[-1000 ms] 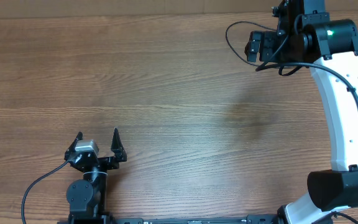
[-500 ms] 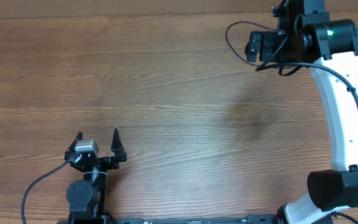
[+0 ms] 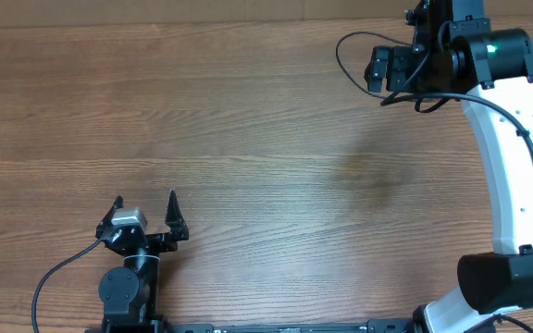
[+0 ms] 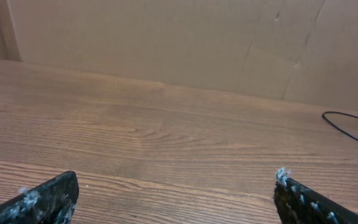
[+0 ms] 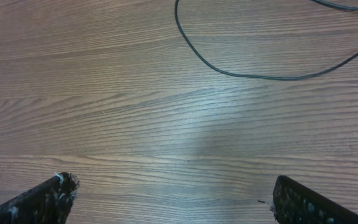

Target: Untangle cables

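No knotted bundle of cables shows in any view. One thin black cord (image 3: 340,57) loops beside my right arm; I cannot tell whether it is a loose cable or the arm's own lead. It also curves across the top of the right wrist view (image 5: 229,73) and shows at the far right of the left wrist view (image 4: 347,127). My right gripper (image 3: 378,69) is at the far right of the table, open and empty above bare wood (image 5: 173,183). My left gripper (image 3: 145,197) is near the front left edge, open and empty (image 4: 176,177).
The wooden table (image 3: 248,139) fills the overhead view. A plain brown wall (image 4: 166,37) stands behind its far edge. The white right arm (image 3: 516,166) runs down the right side. A thicker black lead (image 3: 58,277) trails from the left gripper's camera.
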### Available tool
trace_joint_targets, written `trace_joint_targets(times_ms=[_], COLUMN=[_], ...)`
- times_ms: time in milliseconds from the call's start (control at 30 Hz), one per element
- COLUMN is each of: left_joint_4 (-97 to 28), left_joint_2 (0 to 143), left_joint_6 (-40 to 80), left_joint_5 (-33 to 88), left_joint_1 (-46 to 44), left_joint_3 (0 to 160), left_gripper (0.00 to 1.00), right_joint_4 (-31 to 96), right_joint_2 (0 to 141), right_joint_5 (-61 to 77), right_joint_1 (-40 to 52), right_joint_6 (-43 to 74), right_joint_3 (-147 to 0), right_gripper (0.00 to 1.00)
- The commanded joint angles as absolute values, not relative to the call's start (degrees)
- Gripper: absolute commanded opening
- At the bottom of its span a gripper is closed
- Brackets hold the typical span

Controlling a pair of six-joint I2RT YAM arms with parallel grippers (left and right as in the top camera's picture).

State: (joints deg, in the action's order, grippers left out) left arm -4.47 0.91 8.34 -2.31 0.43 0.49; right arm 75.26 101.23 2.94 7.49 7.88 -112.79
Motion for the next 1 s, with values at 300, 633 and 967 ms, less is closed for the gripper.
trace_joint_targets(times_ms=[300, 633, 967], left_joint_4=[-4.4, -4.4, -4.4], left_joint_2=[0.2, 0.2, 0.2], left_joint_6=[6.8, 6.8, 6.8], left_joint_5=[-1.8, -1.8, -1.8], left_joint_1=[0.7, 0.7, 0.7], left_joint_3=[0.3, 0.4, 0.3], left_gripper=[0.99, 1.00, 1.00], right_joint_4=[49.8, 16.7, -18.0], right_joint_2=[94.0, 79.9, 56.2], right_joint_5=[1.9, 2.6, 2.6], right_joint_1=[13.2, 13.4, 12.6], right_joint_6=[7.4, 11.8, 11.8], right_joint_3=[-97.3, -58.6, -23.4], right_gripper=[1.00, 1.00, 1.00])
